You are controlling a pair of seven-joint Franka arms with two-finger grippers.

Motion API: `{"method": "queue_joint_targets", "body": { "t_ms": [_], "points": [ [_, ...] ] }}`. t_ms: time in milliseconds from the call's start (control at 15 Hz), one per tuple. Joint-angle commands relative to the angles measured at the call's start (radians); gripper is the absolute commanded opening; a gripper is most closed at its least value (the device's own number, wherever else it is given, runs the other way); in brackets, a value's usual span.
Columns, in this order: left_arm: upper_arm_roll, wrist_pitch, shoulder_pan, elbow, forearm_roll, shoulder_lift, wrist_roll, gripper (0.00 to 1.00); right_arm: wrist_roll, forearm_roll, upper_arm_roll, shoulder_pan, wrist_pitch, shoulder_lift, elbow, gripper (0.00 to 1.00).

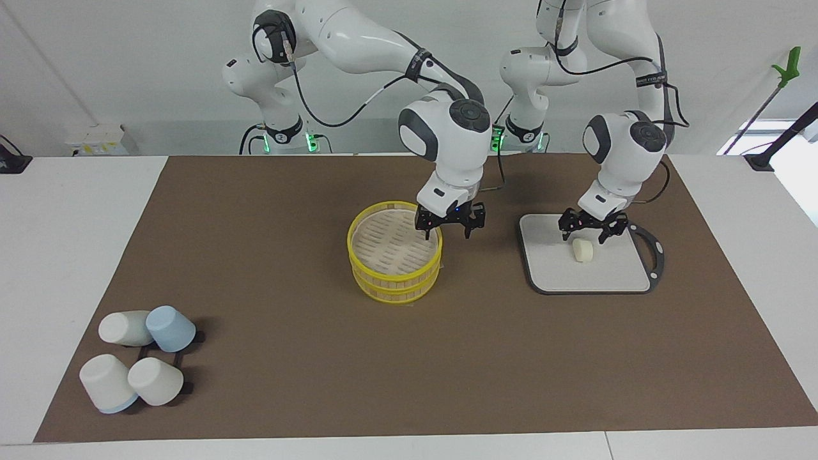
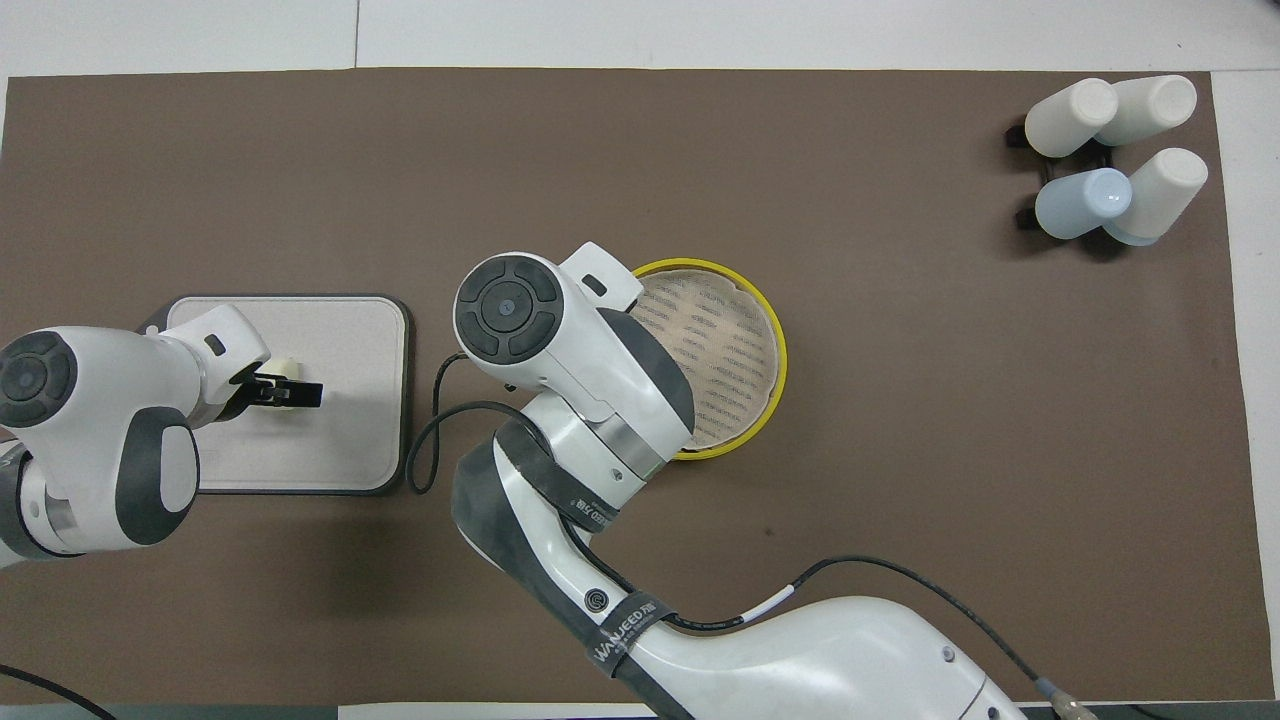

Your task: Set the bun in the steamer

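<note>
Brown mat [image 1: 268, 243] is spread over a white table [image 1: 70, 255]; all items are laid on it. Nearest the robots, the left gripper [image 1: 585, 233] is hung low over the grey board [image 1: 549, 268], fingers spread wide. The bun [image 1: 583, 250] is seated on the board just under and between the fingertips; contact cannot be confirmed, and no grip is seen. In the overhead view the bun [image 2: 284, 372] is mostly covered by the left gripper [image 2: 290, 393]. The right gripper [image 1: 449, 225] is positioned at the rim of the steamer [image 1: 395, 255], on the side toward the board, fingers partly spread, nothing held. The lid is seated on the steamer. Farthest from the robots, four cups [image 1: 137, 364] are grouped at the right arm's end of the table.
</note>
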Motion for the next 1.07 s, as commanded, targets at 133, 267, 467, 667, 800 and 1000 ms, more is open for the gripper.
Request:
{"method": "queue_joint_targets", "body": {
  "t_ms": [133,267,467,667,800,1000],
  "points": [
    [0.002,0.042,0.001,-0.011,-0.008,0.009,0.015,0.62,-0.022,-0.009,-0.005,0.013,0.025,-0.061,-0.090,0.21],
    [0.002,0.041,0.003,-0.010,-0.008,0.009,0.007,0.44,-0.022,-0.008,-0.005,0.014,0.021,-0.063,-0.096,0.00],
    [0.002,0.026,0.004,0.003,-0.009,0.010,0.004,0.38,-0.023,-0.008,-0.005,0.013,0.019,-0.063,-0.096,0.00],
    [0.002,-0.068,-0.011,0.091,-0.009,0.030,-0.060,0.38,-0.028,-0.009,-0.011,-0.005,-0.079,-0.063,-0.042,0.00],
    [-0.003,-0.231,-0.063,0.234,-0.008,0.054,-0.188,0.38,-0.096,0.003,-0.014,-0.068,-0.191,-0.060,0.035,0.00],
    [-0.001,-0.434,-0.173,0.453,0.000,0.126,-0.420,0.38,-0.156,0.004,-0.005,-0.166,-0.292,-0.067,0.104,0.00]
  ]
}}
